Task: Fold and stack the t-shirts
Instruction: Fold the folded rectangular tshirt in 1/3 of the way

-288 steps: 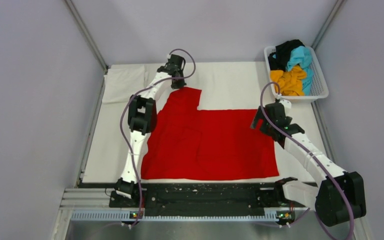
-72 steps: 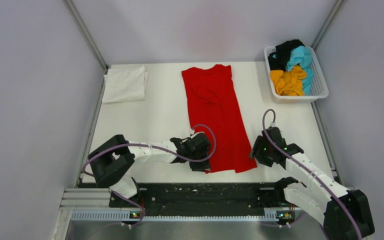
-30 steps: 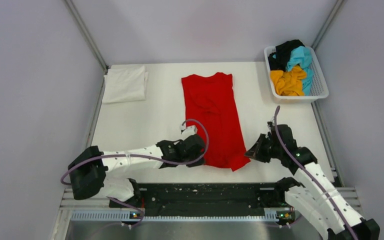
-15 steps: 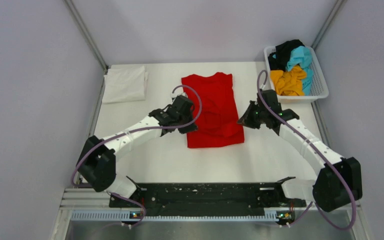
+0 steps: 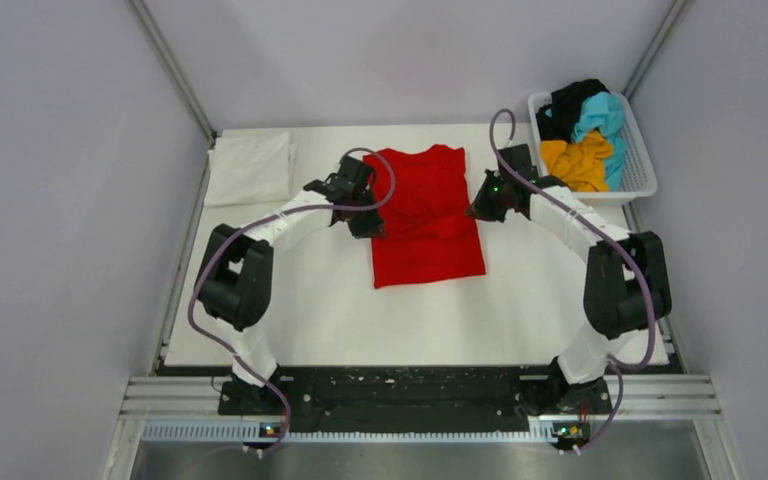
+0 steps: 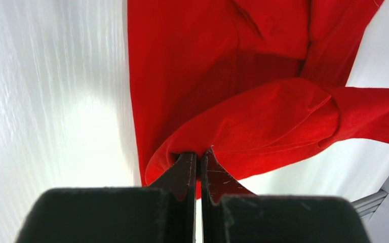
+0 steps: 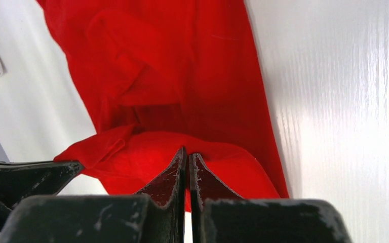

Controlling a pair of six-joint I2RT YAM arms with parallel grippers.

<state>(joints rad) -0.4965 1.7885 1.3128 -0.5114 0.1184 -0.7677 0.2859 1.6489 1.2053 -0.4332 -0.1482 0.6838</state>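
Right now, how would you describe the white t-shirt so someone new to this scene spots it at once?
On the white table, look to the far left corner, opposite the mesh basket at the far right. The white t-shirt lies there folded into a flat rectangle. Unlike the red t-shirt mid-table and the crumpled coloured t-shirts in the basket, it is pale, neat and alone.

The bright red cloth t-shirt (image 5: 426, 245) lies mid-way on the flat white surface (image 5: 340, 300), with the left hand (image 5: 369, 227) at its 9 o'clock edge and the right hand (image 5: 477, 209) at 3 o'clock. The folded white cloth t-shirt (image 5: 250, 168) lies at 10 o'clock, well apart. At 2 o'clock, the white plastic mesh basket (image 5: 642, 170) holds the crumpled black, turquoise and orange-yellow cloth t-shirts (image 5: 582, 152).
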